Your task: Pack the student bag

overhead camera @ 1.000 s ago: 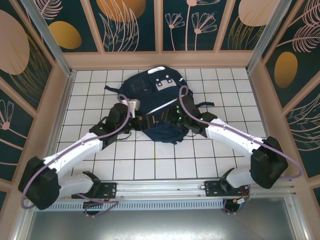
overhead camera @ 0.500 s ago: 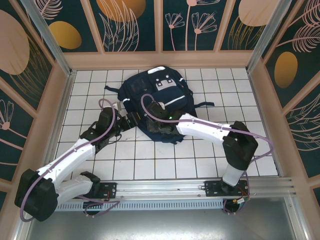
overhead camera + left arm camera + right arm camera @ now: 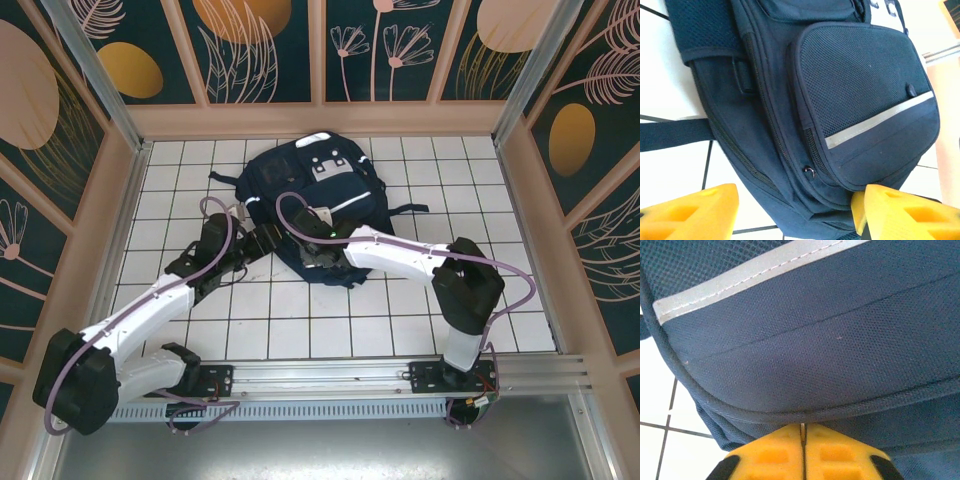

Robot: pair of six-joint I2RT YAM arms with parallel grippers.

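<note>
White tiles with dark grout cover the bench [image 3: 500, 300], seen from the top camera boxed in by wood-framed panels [image 3: 270, 50] painted teal with pale flowers. A metal rail [image 3: 320, 375] runs along the near edge. The student bag [image 3: 310, 185] lies flat at the far middle, its top towards the far wall. Bare tiles stretch to its left, to its right and between it and the rail. The left hand [image 3: 258, 240] sits at the bag's near-left corner, and the right hand [image 3: 310, 252] at its near edge.

In the left wrist view, yellow fingers [image 3: 690, 210] stand wide apart, nothing between them but the bag's side beyond. The mesh front pocket [image 3: 860, 95] carries a grey stripe [image 3: 880, 120], a zip pull [image 3: 810, 171] hangs below it, and a strap [image 3: 670, 135] trails over the tiles.

In the right wrist view, the yellow fingers [image 3: 775, 452] are pressed together right at the bag's lower seam. They may be nipping the cloth, but I cannot tell. White tile shows at the lower left.
</note>
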